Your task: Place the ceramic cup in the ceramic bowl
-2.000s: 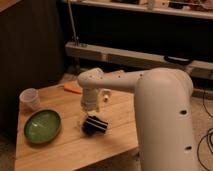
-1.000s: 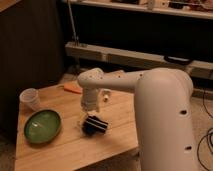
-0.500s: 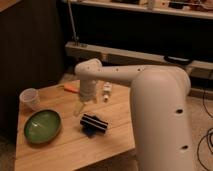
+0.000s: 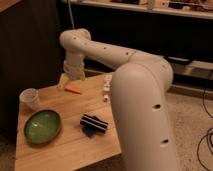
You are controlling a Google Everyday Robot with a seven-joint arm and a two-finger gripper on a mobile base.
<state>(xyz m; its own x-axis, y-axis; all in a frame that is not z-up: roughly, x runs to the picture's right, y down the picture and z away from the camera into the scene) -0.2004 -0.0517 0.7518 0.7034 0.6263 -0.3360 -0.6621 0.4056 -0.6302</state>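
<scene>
The ceramic cup (image 4: pixel 30 98) is small, pale and upright at the left edge of the wooden table (image 4: pixel 65 150). The ceramic bowl (image 4: pixel 43 125), wide and green inside, sits just in front of it, and they stand apart. The white arm reaches in from the right, bends at an elbow high over the back of the table, and points down. My gripper (image 4: pixel 70 80) hangs at its end over the table's back edge, to the right of and behind the cup. It holds nothing that I can see.
An orange item (image 4: pixel 74 90) lies under the gripper. A black striped object (image 4: pixel 94 124) lies mid-table, right of the bowl. A tiny white bottle-like item (image 4: pixel 106 88) stands at the right edge. A dark cabinet stands to the left, with shelving behind.
The arm has lifted away from the black striped object and swung left and back toward the table's far edge. The cup, bowl and black object have not moved.
</scene>
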